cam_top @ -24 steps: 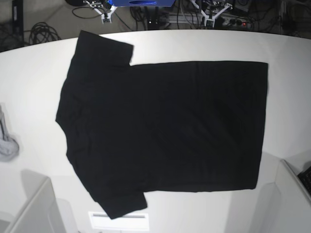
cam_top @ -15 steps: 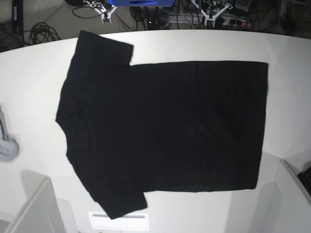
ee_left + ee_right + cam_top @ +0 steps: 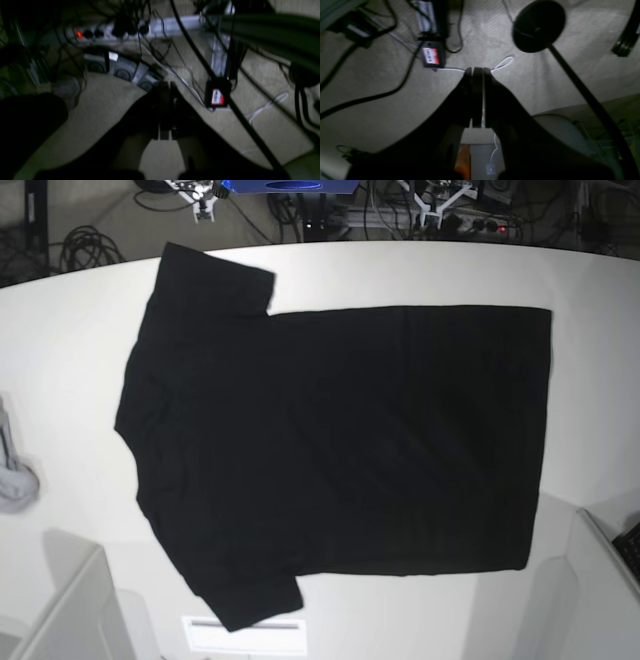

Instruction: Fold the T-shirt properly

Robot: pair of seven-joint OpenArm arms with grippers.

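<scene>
The black T-shirt lies flat on the white table in the base view, plain side up, with its collar to the left and its hem to the right. No print shows. Both grippers hang beyond the table's far edge, away from the shirt. The left gripper is shut and empty over the floor; its white parts show at the top right of the base view. The right gripper is also shut and empty over carpet, and shows at the top left of the base view.
A grey object sits at the table's left edge. A white label lies at the front edge. Grey panels stand at the front corners. A power strip, cables and a black round stand base are on the floor.
Both grippers at the top of the base view have shifted up toward the frame's edge, the right-arm one also slightly left. The T-shirt has not moved.
</scene>
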